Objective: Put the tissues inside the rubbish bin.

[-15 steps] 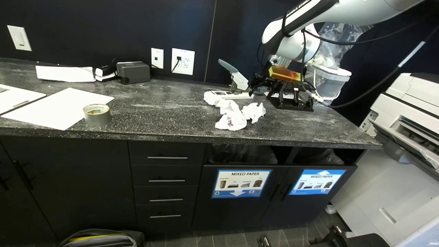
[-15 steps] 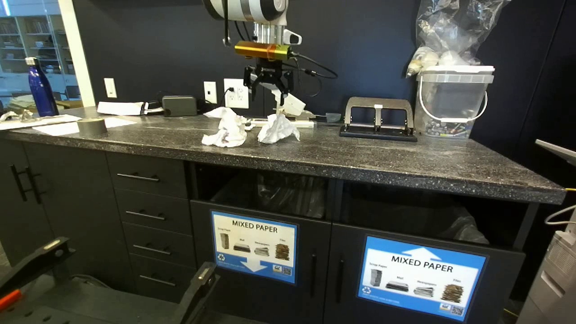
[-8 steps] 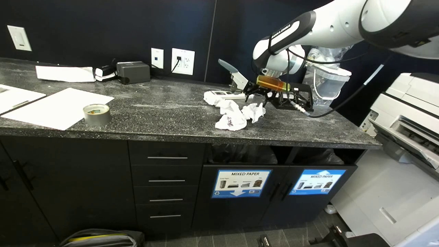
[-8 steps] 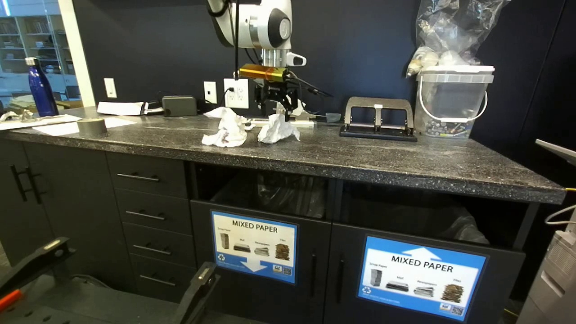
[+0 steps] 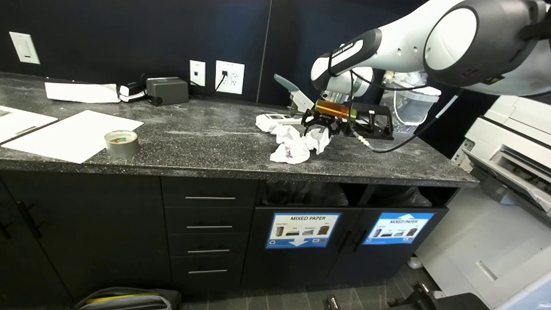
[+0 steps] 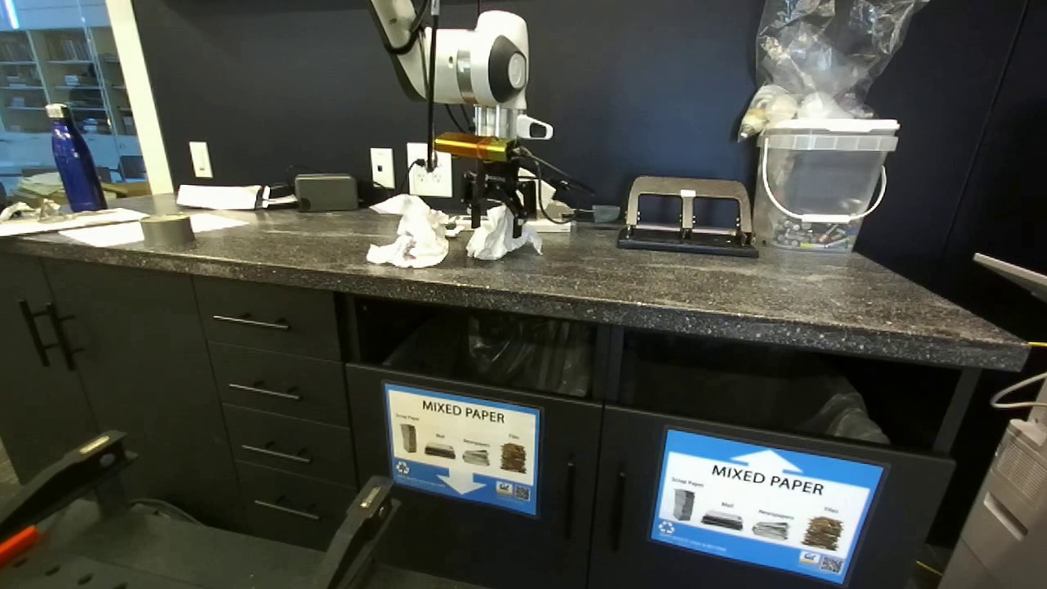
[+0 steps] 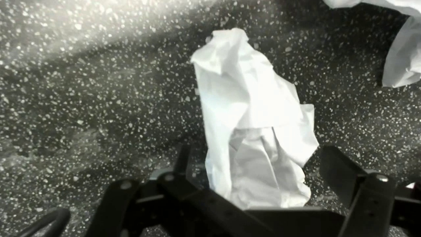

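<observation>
Tissues (image 7: 253,108) lie on the counter (image 6: 695,282), ungripped; your gripper fingers (image 7: 338,174) stand wide astride one. You apparently have every visible one left for the bin (image 6: 523,352) below.

Tissues (image 7: 253,95) are creased matt paper; the bucket (image 6: 822,182), clear plastic.

Bottle (image 6: 75,165) stands; hole punch (image 6: 687,211) sits beside bucket (image 6: 828,141).

Slim gap each side of tissue (image 7: 260,95) between fingers (image 7: 340,176), second tissue (image 6: 413,237) near one flank, open tabletop (image 6: 585,260) opposite, then hole punch (image 6: 687,214).
</observation>
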`<state>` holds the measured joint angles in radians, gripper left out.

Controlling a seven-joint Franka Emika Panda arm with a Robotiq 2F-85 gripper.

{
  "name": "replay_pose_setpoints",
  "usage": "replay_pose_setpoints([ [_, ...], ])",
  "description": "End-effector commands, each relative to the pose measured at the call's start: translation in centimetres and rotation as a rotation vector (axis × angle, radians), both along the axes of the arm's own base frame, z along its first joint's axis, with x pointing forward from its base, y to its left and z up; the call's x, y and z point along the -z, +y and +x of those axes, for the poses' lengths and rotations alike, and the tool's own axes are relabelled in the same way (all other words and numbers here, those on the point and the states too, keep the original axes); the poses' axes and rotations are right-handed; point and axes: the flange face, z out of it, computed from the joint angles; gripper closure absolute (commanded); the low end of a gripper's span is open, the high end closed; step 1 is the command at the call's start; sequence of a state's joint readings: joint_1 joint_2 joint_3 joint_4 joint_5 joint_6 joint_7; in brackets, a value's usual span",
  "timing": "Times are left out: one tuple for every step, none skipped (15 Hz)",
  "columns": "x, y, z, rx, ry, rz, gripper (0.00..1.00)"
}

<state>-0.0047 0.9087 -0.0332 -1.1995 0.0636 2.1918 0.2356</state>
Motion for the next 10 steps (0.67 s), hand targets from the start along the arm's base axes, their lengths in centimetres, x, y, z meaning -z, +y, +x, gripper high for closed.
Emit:
replay_pose_setpoints([
  [0.3,-0.3,1.1,0.014,0.041,-0.03,0.0],
  [0.6,-0.3,1.1,0.012,0.051,-0.034,0.0],
  [0.7,-0.5,1.2,0.009,0.059,-0.041,0.0],
  [0.8,-0.6,1.2,0.004,0.068,-0.045,0.0],
  [0.9,-0.6,1.3,-0.007,0.072,-0.05,0.0],
  [1.1,-0.7,1.3,-0.02,0.075,-0.048,0.0],
  [1.2,-0.7,1.4,-0.048,0.07,-0.045,0.25],
  [1.3,-0.7,1.5,-0.061,0.069,-0.05,0.26],
  [1.5,-0.7,1.6,-0.074,0.071,-0.055,0.34],
  [1.6,-0.7,1.6,-0.084,0.071,-0.059,0.42],
])
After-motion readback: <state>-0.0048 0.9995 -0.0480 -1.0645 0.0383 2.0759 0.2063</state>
